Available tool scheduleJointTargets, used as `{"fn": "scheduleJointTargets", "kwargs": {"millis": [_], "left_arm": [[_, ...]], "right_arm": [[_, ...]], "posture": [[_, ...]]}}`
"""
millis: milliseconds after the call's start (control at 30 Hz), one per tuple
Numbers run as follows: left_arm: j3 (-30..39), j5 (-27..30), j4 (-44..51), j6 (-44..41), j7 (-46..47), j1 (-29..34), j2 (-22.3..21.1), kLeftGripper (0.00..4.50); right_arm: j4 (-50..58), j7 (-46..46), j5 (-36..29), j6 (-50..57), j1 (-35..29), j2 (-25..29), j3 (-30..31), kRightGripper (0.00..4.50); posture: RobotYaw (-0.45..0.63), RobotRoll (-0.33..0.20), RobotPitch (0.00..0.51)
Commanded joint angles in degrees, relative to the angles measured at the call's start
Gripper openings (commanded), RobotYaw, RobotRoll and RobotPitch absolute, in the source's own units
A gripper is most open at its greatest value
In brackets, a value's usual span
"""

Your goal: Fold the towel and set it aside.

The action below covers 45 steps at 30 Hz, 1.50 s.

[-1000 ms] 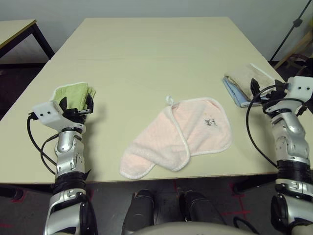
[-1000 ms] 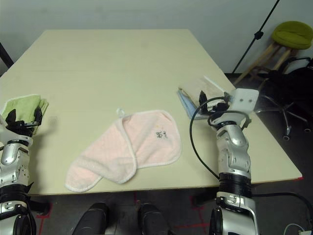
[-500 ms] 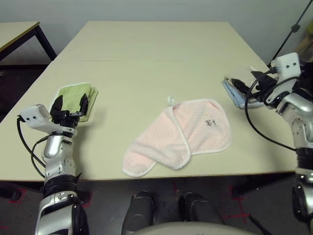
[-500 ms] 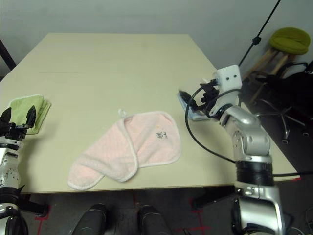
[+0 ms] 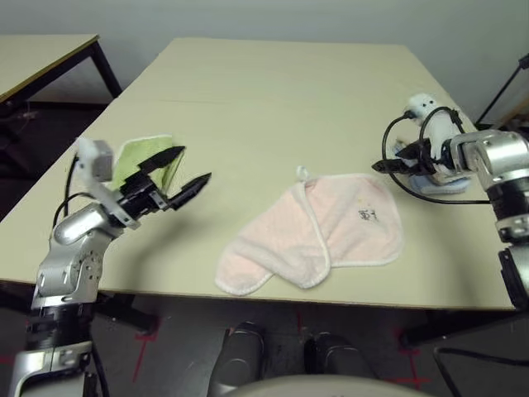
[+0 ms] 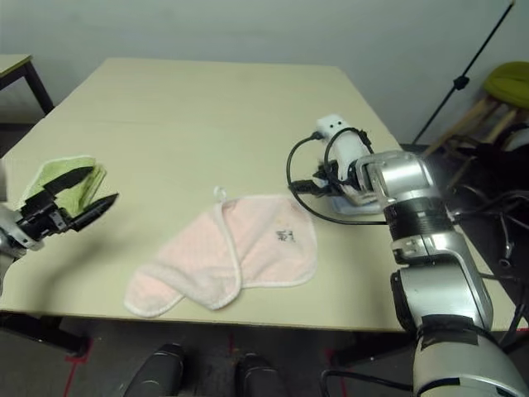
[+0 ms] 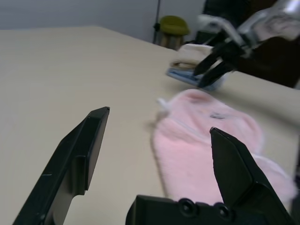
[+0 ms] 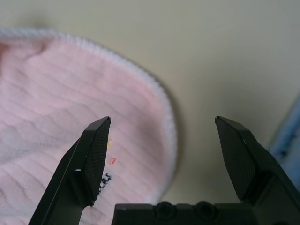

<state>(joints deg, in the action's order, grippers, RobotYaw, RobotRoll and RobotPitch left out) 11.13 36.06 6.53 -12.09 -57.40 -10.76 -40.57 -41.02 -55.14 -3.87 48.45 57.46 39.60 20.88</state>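
Task barely begun. Towel (image 5: 318,236) lies loosely half-doubled near front edge of table (image 5: 273,91), uneven flap over rounded end; neat fold and setting aside both left. Long axis runs diagonally: rounded end toward front-left, wide end with dark mark toward right, loop toward far side. Left gripper (image 5: 185,169) spread wide, empty, beside green towel (image 5: 140,157). Right gripper (image 8: 164,154) spread, empty, above towel's right edge.

Beige table (image 5: 273,91) carries pink towel (image 5: 331,231), green towel (image 5: 136,157).

No readable text; towel (image 5: 331,227) mark too small to read.
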Motion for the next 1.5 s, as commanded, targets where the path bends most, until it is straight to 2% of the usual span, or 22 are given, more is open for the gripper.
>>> {"fn": "scheduleJointTargets", "kwargs": {"millis": [33,200,267,333,633,800,933,1067,1233,1367,1500], "left_arm": [[-3.1,1.8,4.0,-5.4,-2.2,-0.7,-1.0,4.50],[-7.0,1.3,6.2,-9.3,-4.7,-1.8,-1.4,4.50],[-7.9,1.0,6.8,-10.4,-6.2,-1.6,-2.2,4.50],[-8.8,1.0,7.4,-11.4,-7.9,-1.0,-2.9,4.50],[-12.4,-3.1,4.6,-8.9,-14.6,-1.2,-4.2,4.50],[-14.1,-4.8,2.7,-8.1,-16.8,-2.7,-3.6,4.50],[-15.7,-4.7,3.3,-11.6,-14.2,-4.0,-1.6,4.50],[-16.8,-3.9,4.8,-15.4,-10.4,-5.6,2.0,4.50],[-17.9,-2.5,6.0,-22.9,-5.9,-8.3,4.5,4.50],[-16.1,1.9,4.7,-32.0,2.1,-12.8,11.1,4.50],[-18.5,-0.9,3.5,-33.9,5.3,-16.5,13.1,4.50]], "right_arm": [[-5.9,-2.6,4.4,-3.7,2.4,-1.1,2.8,4.48],[-15.5,-3.3,8.7,-8.8,4.5,-3.9,3.2,4.48],[-17.7,-4.1,10.0,-9.6,4.9,-4.6,3.3,4.10],[-19.2,-5.3,11.4,-10.3,5.2,-5.0,3.5,3.54],[-21.6,-8.3,13.7,-10.0,8.3,-5.3,1.2,0.02],[-21.7,-9.9,12.5,-8.3,12.1,-5.6,-1.4,0.02],[-21.2,-10.8,11.1,-5.9,16.5,-6.6,-4.0,0.02],[-21.1,-10.3,11.0,-6.8,21.1,-8.2,-5.3,0.02],[-21.1,-10.8,11.0,-9.3,27.3,-10.7,-5.7,0.02],[-22.9,-9.8,11.0,-12.0,32.2,-12.8,-6.3,0.02],[-25.3,-6.8,11.3,-14.7,35.1,-14.6,-7.6,0.02]], "posture": [[0.33,0.000,0.043],[0.33,0.000,0.044],[0.33,0.000,0.046],[0.33,0.000,0.046],[0.30,0.000,0.065],[0.29,0.000,0.080],[0.28,0.000,0.096],[0.28,0.000,0.106],[0.28,0.000,0.105],[0.27,0.000,0.092],[0.26,0.000,0.088]]}}
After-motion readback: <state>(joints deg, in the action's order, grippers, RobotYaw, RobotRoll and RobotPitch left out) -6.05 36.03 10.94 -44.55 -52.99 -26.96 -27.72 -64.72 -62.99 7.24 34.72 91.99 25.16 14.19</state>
